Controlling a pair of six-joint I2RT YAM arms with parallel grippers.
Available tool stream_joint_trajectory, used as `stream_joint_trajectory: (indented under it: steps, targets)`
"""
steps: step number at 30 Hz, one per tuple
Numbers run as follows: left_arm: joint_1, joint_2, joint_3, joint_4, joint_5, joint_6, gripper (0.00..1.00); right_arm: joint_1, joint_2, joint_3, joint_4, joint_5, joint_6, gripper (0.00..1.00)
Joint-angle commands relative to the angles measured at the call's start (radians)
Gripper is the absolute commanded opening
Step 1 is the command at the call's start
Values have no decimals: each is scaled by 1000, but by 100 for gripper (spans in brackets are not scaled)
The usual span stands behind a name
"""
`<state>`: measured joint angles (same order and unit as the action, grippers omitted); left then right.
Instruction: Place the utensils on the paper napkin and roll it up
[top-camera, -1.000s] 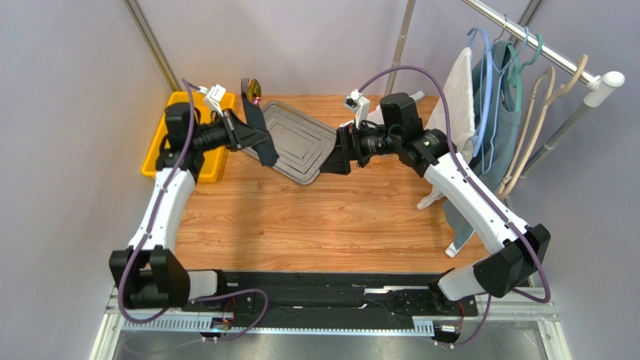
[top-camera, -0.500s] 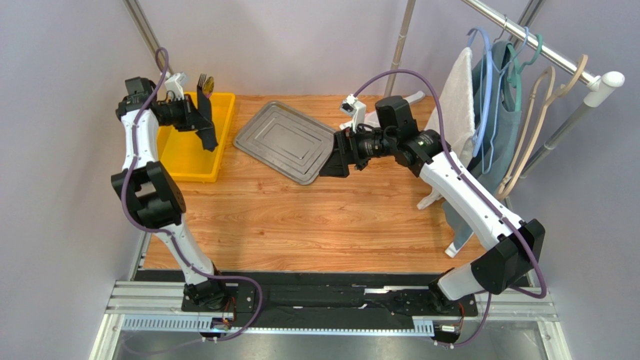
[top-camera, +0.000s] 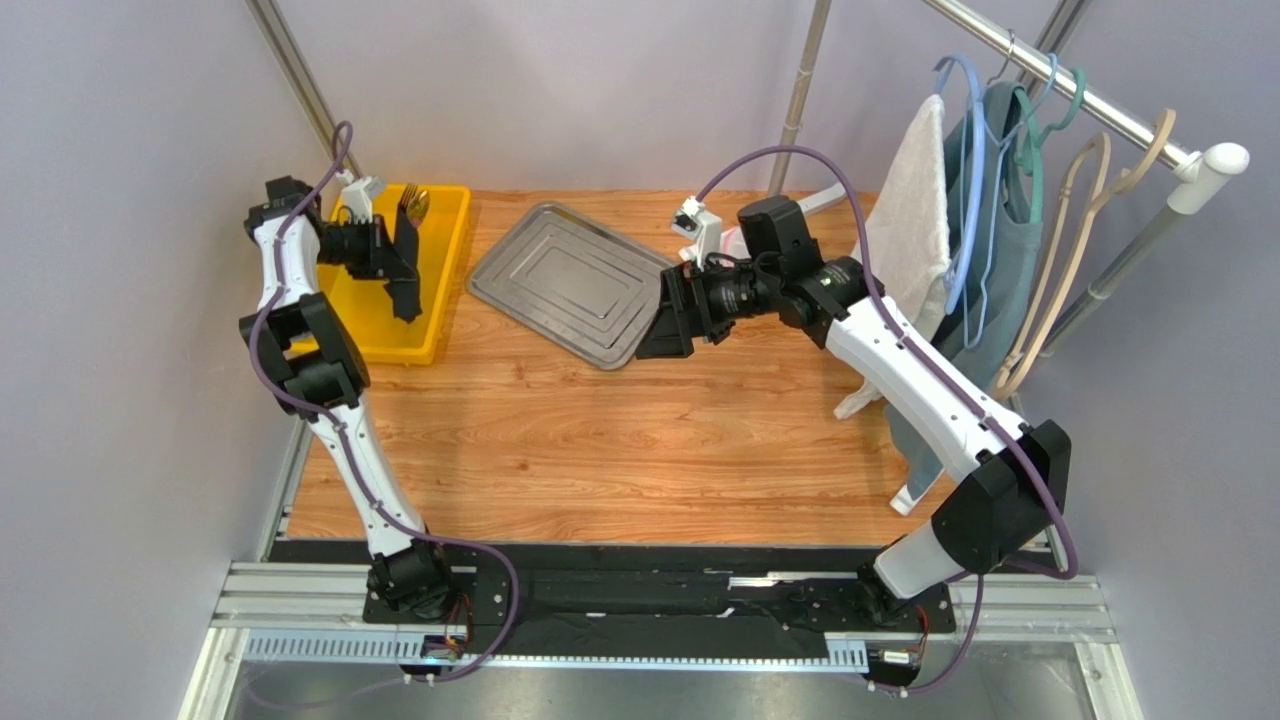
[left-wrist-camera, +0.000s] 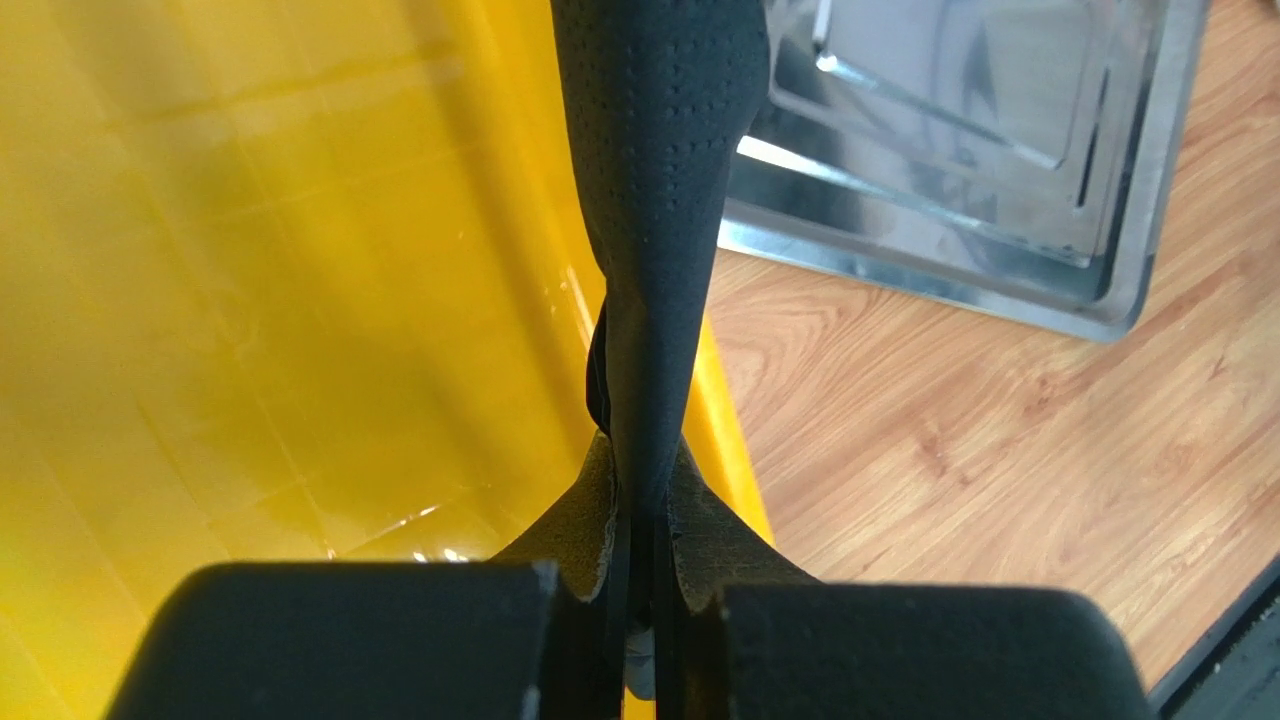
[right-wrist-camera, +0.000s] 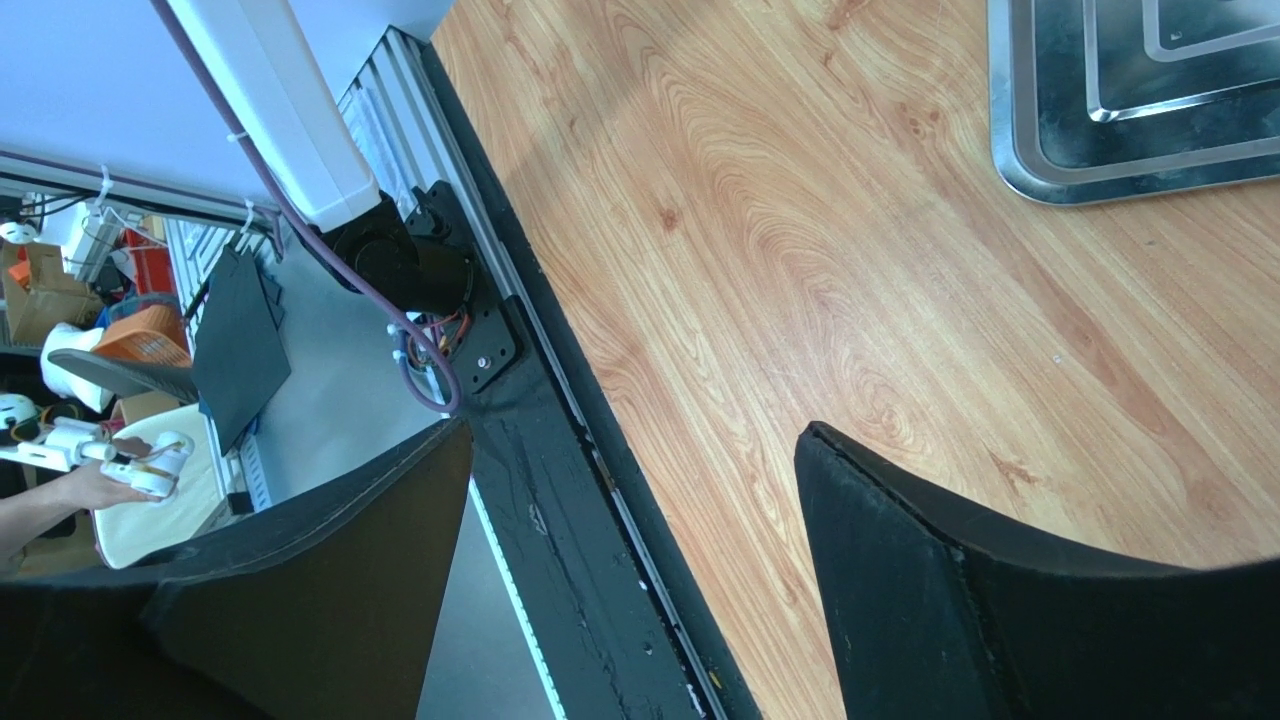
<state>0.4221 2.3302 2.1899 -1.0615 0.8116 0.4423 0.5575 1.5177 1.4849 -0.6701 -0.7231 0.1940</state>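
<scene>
My left gripper (top-camera: 391, 252) is shut on the paper napkin (top-camera: 404, 288), now a dark narrow roll. It holds the roll over the right rim of the yellow bin (top-camera: 358, 324). In the left wrist view the roll (left-wrist-camera: 661, 180) runs up from between my fingers (left-wrist-camera: 579, 518), over the bin's edge (left-wrist-camera: 718, 435). The utensils poke out of the roll's far end as a gold spoon bowl (top-camera: 418, 200) with fork tines beside it. My right gripper (top-camera: 658, 327) is open and empty, above the table by the tray's right corner; it also shows in the right wrist view (right-wrist-camera: 631, 450).
A grey metal tray (top-camera: 571, 278) lies at the back middle of the wooden table, next to the bin. A white towel (top-camera: 917, 195) and clothes on hangers (top-camera: 1022, 180) hang from a rack on the right. The table's front rail (right-wrist-camera: 526, 390) shows in the right wrist view.
My left arm has swung left with the roll, from over the tray's left edge to over the yellow bin. My right gripper has barely shifted.
</scene>
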Motion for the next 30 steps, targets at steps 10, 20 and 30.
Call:
stream_joint_trajectory:
  steps: [10, 20, 30]
  targets:
    - [15, 130, 90, -175, 107, 157, 0, -5, 32, -8, 10, -47, 8, 81]
    - [15, 236, 128, -187, 112, 122, 1, -5, 38, -12, 9, -50, 10, 80]
    - [15, 296, 192, -187, 93, 53, 6, -5, 56, -5, 7, -55, 10, 80]
